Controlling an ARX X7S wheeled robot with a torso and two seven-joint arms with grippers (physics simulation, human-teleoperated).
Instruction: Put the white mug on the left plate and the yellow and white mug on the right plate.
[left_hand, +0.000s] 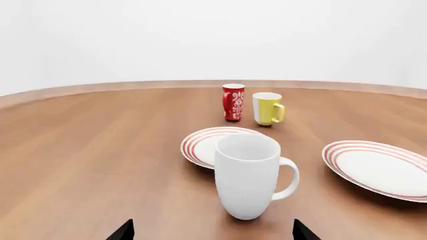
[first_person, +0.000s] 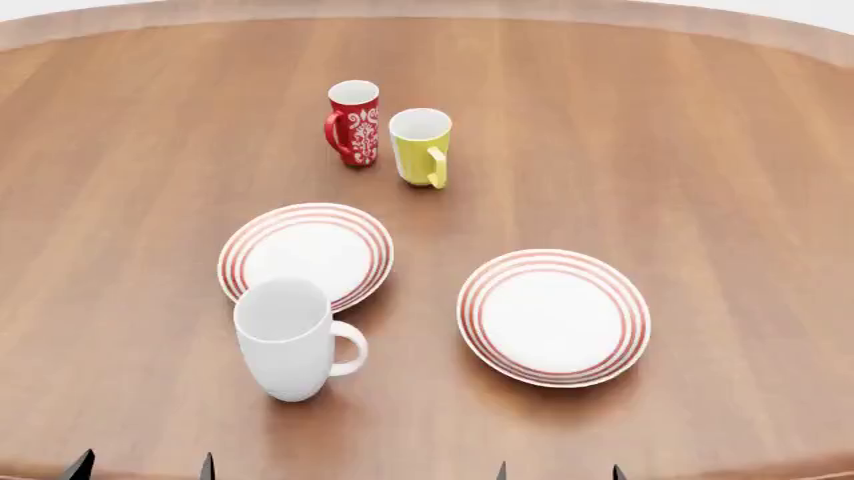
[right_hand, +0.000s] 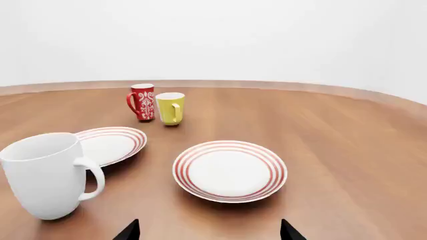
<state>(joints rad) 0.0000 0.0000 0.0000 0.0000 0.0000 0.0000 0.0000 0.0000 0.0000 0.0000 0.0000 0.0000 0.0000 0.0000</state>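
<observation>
The white mug (first_person: 290, 340) (left_hand: 248, 175) (right_hand: 47, 174) stands upright on the wood table, just in front of the left plate (first_person: 307, 254) (left_hand: 203, 145) (right_hand: 110, 144), handle to the right. The right plate (first_person: 554, 316) (right_hand: 230, 170) (left_hand: 380, 168) lies bare. At the back, the yellow and white mug (first_person: 422, 147) (left_hand: 267, 108) (right_hand: 170, 108) stands upright. My left gripper (first_person: 142, 467) (left_hand: 212, 232) is open near the front edge, a little short of the white mug. Open too is my right gripper (first_person: 558, 472) (right_hand: 208, 231), in front of the right plate. Both hold nothing.
A red mug with a white pattern (first_person: 354, 122) (left_hand: 233, 102) (right_hand: 141, 101) stands right beside the yellow and white mug, on its left. The round table's far rim (first_person: 427, 10) curves behind them.
</observation>
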